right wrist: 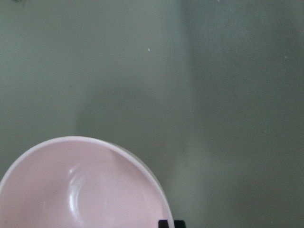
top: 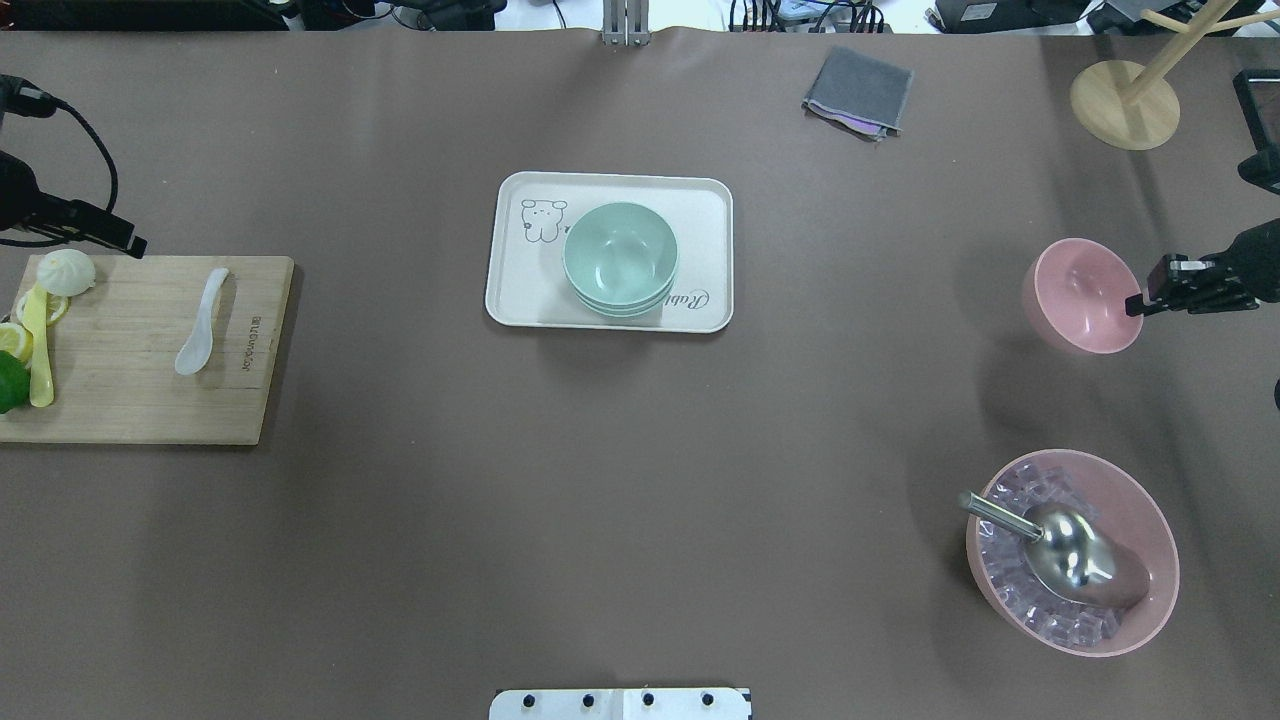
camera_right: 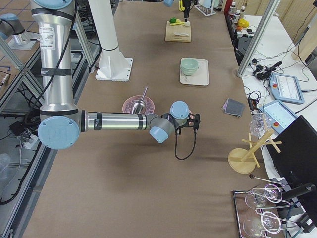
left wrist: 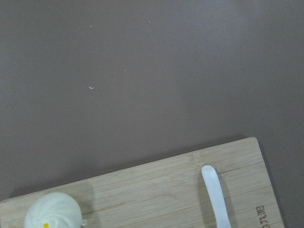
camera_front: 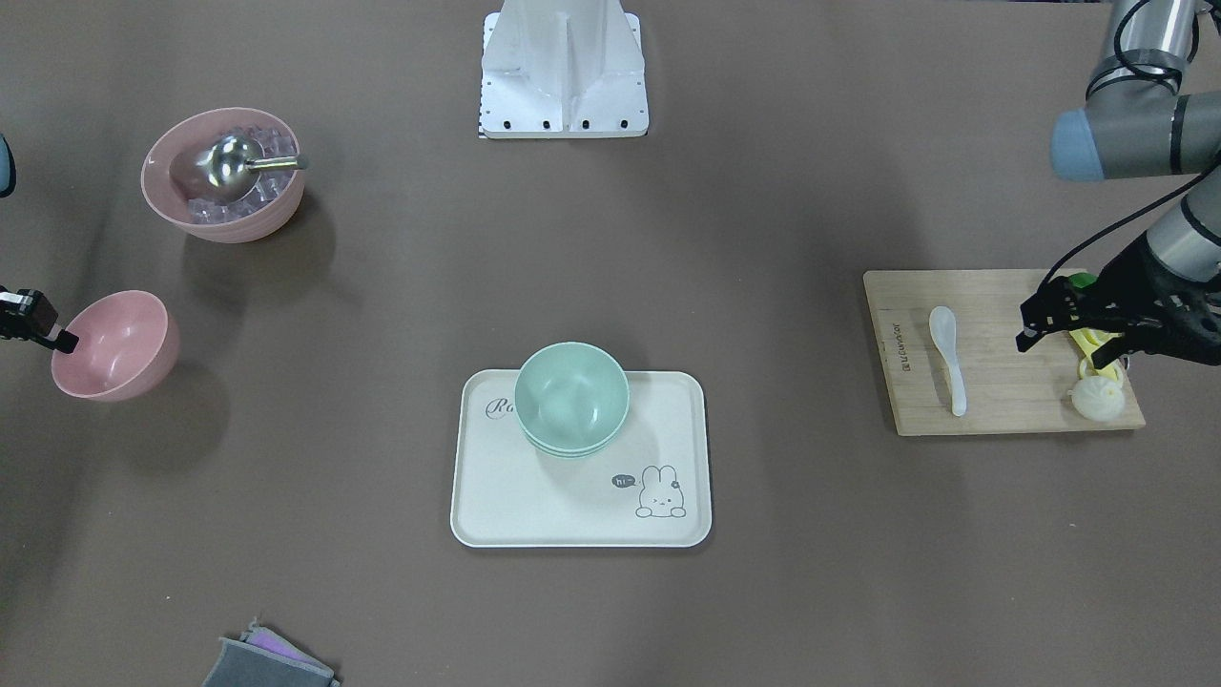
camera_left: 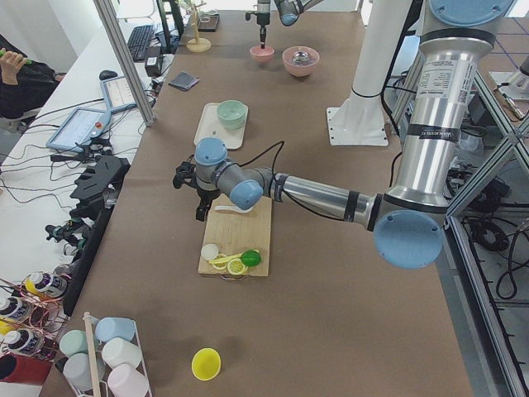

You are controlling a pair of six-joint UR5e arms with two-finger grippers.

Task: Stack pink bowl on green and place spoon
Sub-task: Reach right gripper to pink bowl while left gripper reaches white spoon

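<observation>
Right claw point(top: 1140, 303) pinches pink bowl point(top: 1083, 295) by its rim, apparently raised off bench point(top: 400, 550), well apart from green bowl point(top: 620, 255). Likely light, stiff, slick; rim grip suits. Left claw point(camera_front: 1062, 348) wide, empty.

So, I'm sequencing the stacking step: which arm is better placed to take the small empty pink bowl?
Right. The right gripper is at the small empty pink bowl's rim; the left gripper hovers over the wooden cutting board, far across the table.

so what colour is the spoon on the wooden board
White, a bit translucent. The front-facing view shows the spoon best, lying on the cutting board.
</observation>
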